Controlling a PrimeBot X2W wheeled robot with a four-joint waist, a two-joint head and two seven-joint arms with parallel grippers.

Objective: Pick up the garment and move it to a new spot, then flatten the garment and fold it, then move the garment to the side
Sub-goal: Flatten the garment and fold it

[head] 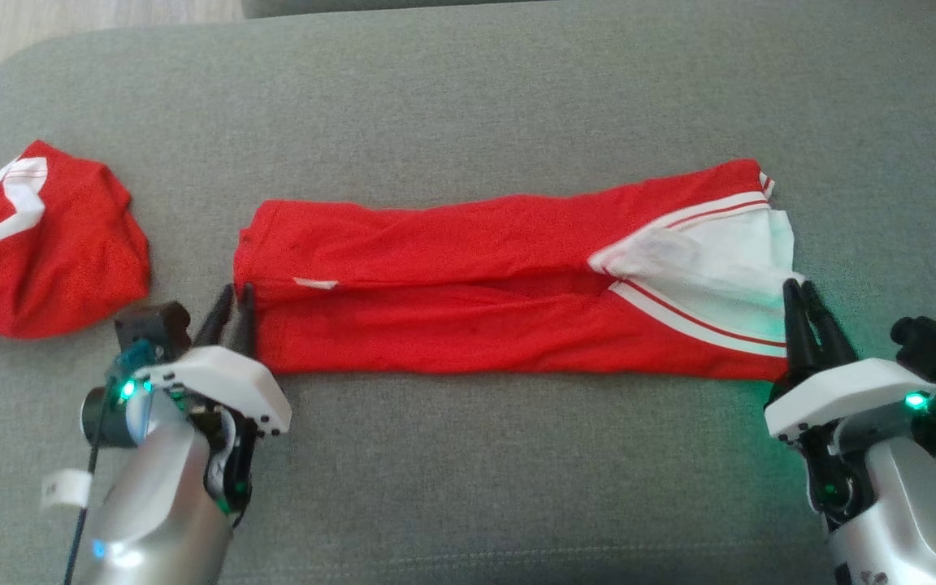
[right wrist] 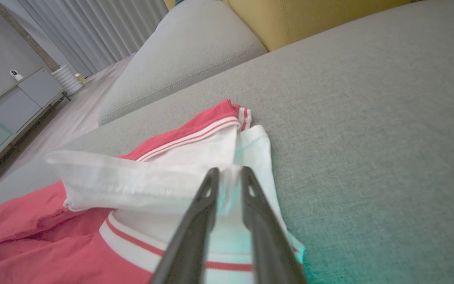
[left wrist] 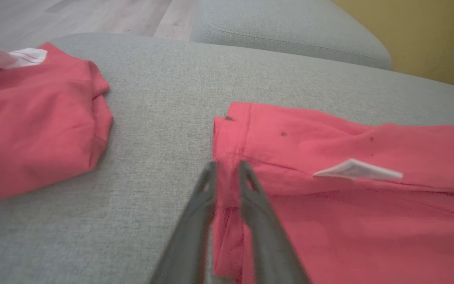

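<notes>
Two red garments lie on a grey sofa cushion (head: pixel 468 106). The garment (head: pixel 468 301) being worked on is folded into a long band that stretches across the middle of the cushion. Its plain red end faces the robot's left, and its white, striped end (head: pixel 712 252) faces the right. A small white label (head: pixel 315 283) sticks out of the fold near the left end. The other red garment (head: pixel 45 260) sits bunched up, well apart at the far left of the cushion. The left gripper (head: pixel 234 291) points at the band's left edge with its fingers slightly spread, and in the left wrist view red hem shows in the narrow gap. The right gripper (head: pixel 799 286) is at the white end with its fingers also a little apart, white cloth showing between them. The cloth lies flat under the left gripper, but a white flap stands raised at the right one.
</notes>
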